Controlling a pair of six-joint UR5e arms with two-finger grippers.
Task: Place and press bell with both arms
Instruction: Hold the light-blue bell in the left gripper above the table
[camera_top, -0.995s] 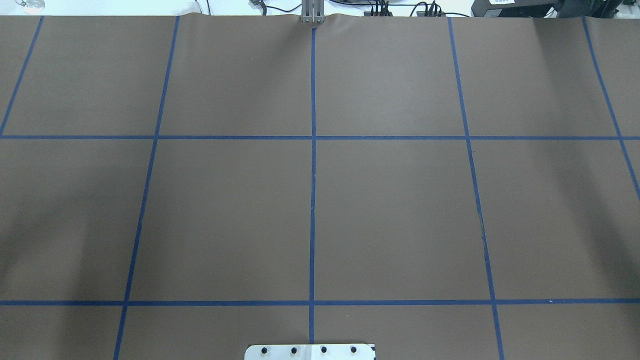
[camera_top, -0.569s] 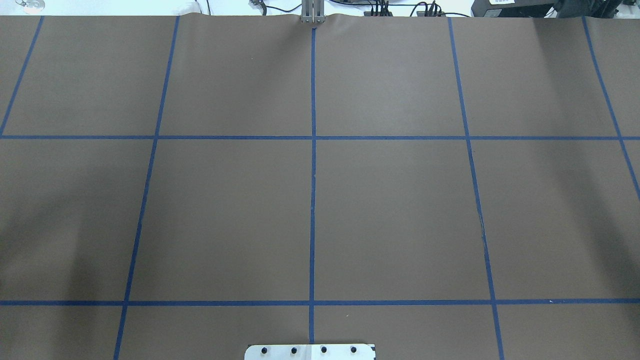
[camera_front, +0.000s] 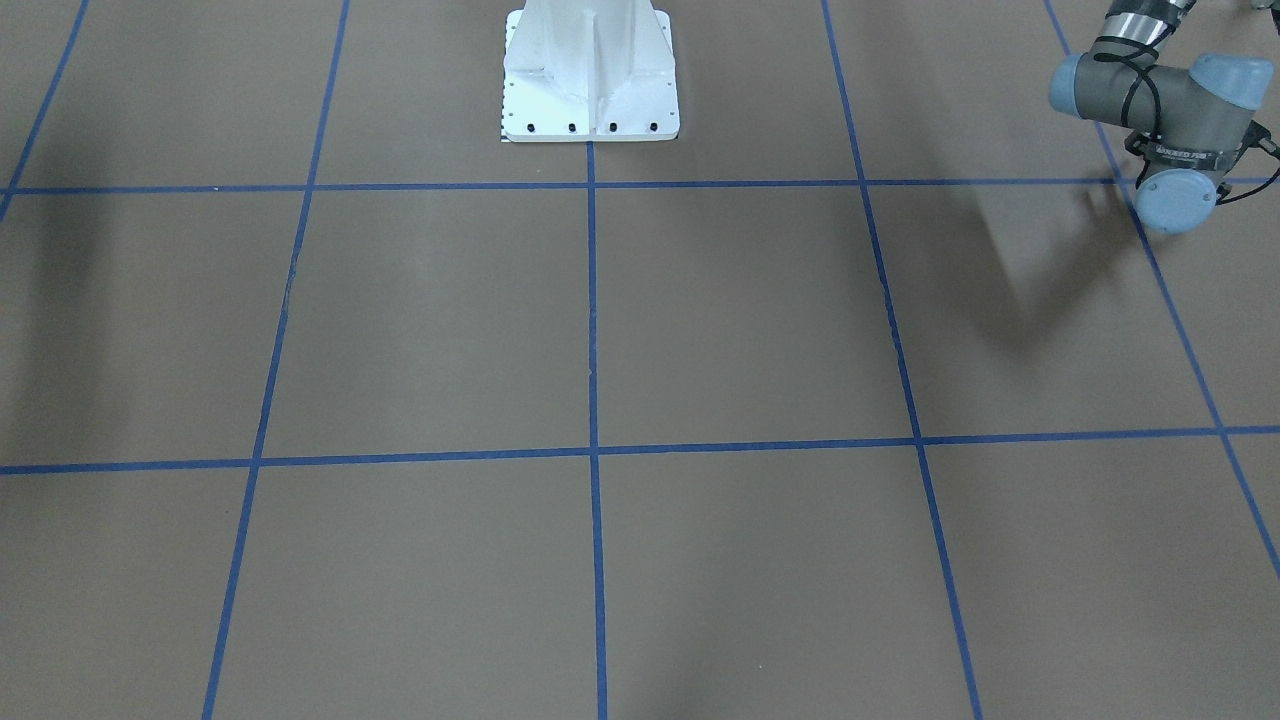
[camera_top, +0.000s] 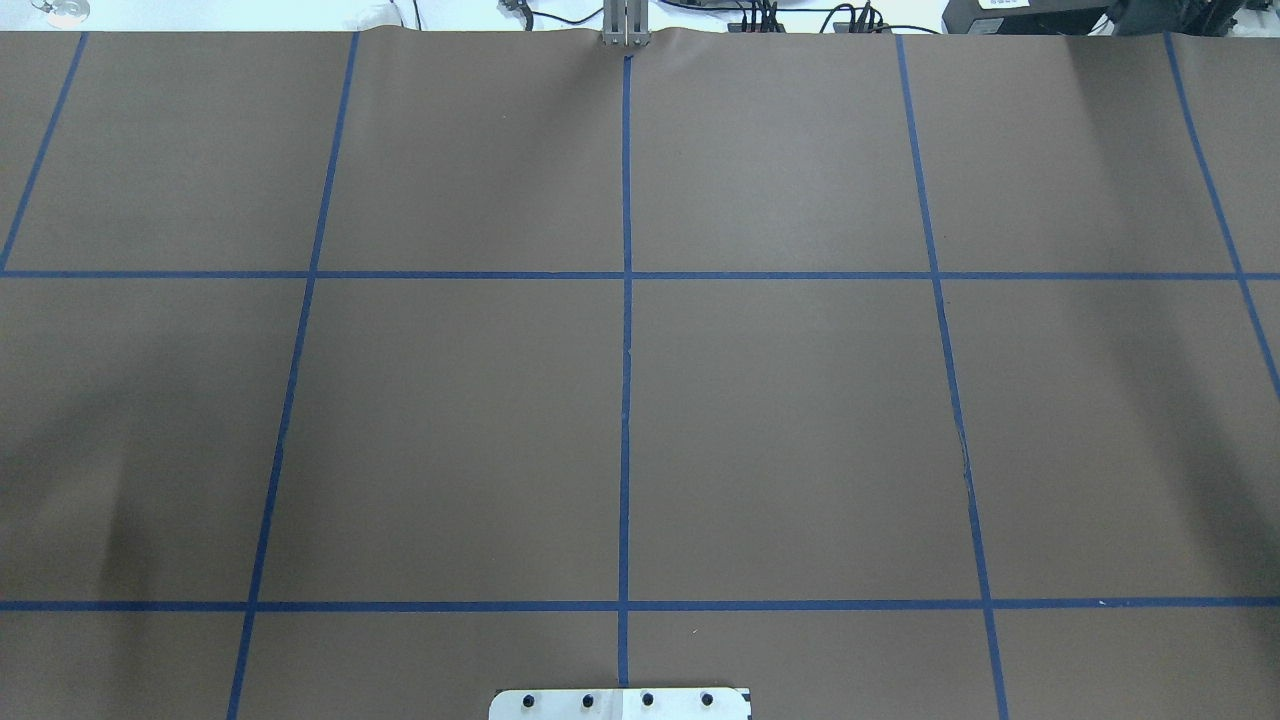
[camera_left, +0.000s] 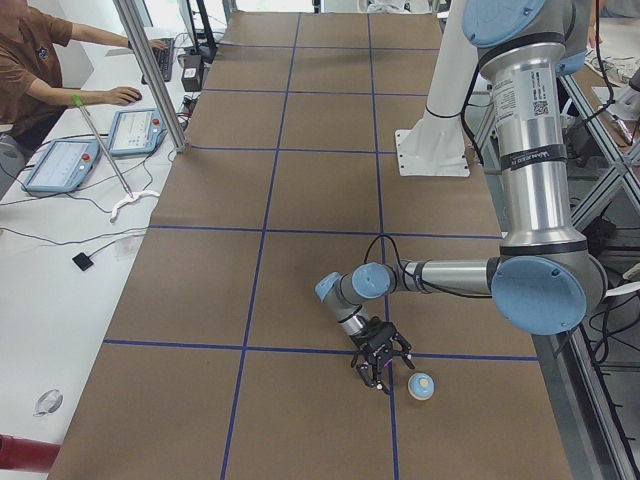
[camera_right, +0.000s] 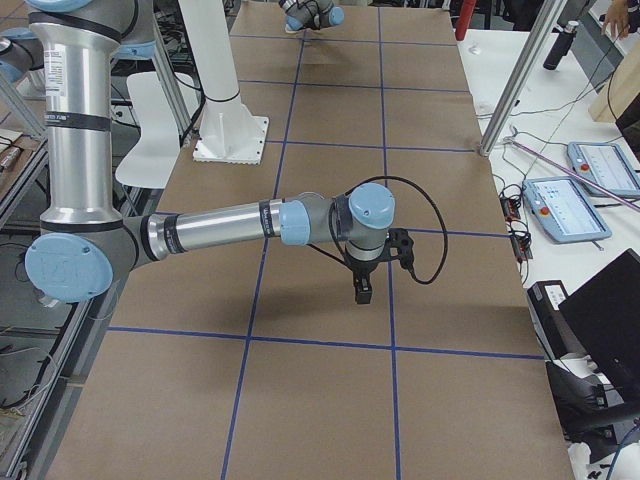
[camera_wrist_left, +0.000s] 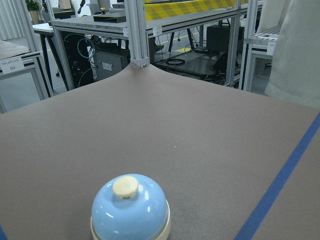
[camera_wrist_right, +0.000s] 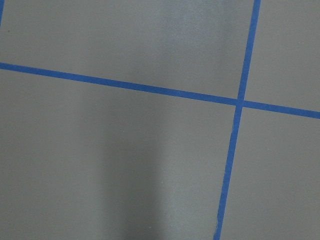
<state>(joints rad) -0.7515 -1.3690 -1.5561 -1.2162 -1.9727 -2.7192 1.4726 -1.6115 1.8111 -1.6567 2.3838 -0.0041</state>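
Note:
The light-blue bell (camera_left: 421, 385) with its cream button stands upright on the brown table near the left end. It fills the lower part of the left wrist view (camera_wrist_left: 131, 212). My left gripper (camera_left: 375, 372) points mostly sideways just beside the bell and apart from it. It is open. My right gripper (camera_right: 362, 293) hangs over the table's right half above a blue tape line. It is open too. The left arm's wrist joints (camera_front: 1165, 105) show in the front-facing view. No arm or bell shows in the overhead view.
The white pedestal base (camera_front: 590, 70) stands at the robot's side of the table. Blue tape lines (camera_top: 625, 400) divide the brown surface. An operator (camera_left: 30, 60) and teach pendants (camera_left: 60, 165) sit at a side desk. A metal post (camera_right: 515, 85) stands at the far edge.
In the overhead view only the shadow at the table's left side has shifted slightly down and to the left. Nothing else differs.

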